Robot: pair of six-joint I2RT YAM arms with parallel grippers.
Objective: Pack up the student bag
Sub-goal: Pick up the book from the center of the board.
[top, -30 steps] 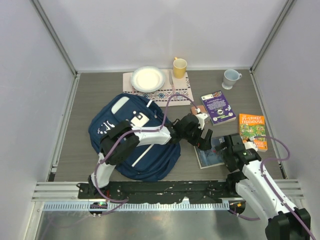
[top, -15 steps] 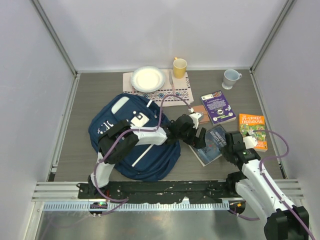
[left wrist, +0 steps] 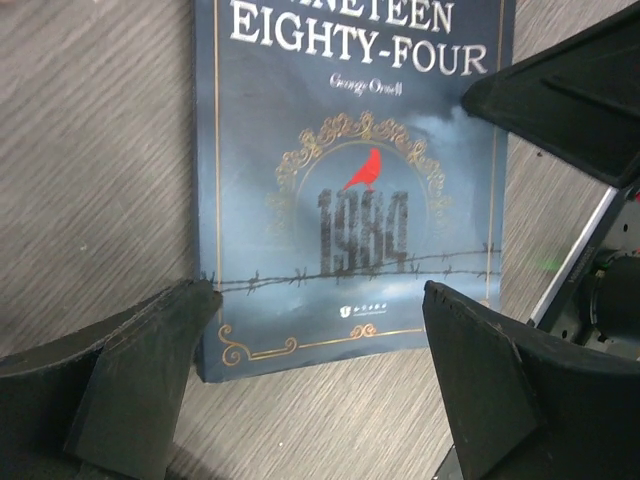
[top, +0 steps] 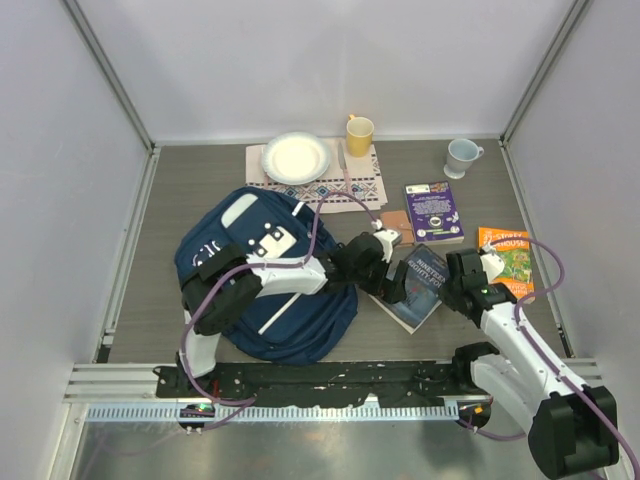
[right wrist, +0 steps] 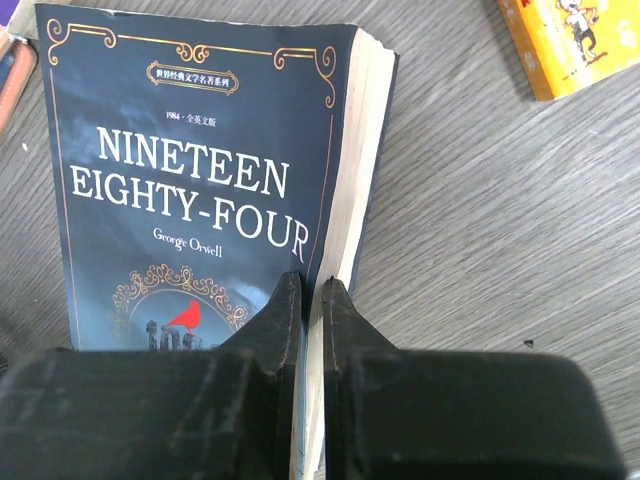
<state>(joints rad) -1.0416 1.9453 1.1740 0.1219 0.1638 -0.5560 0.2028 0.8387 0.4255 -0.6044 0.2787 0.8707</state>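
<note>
Student bag (top: pixel 300 325) just left of the left tool (top: pixel 397 283), beneath its arm.

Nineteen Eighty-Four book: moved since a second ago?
Yes. The Nineteen Eighty-Four book has shifted away from the near rail, toward the purple book; the right tool is shut on its edge.

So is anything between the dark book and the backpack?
Yes. The left hand, open, sits over the end of the book nearest the backpack, and its arm lies across the backpack. The right hand pinches the edge of the book.
</note>
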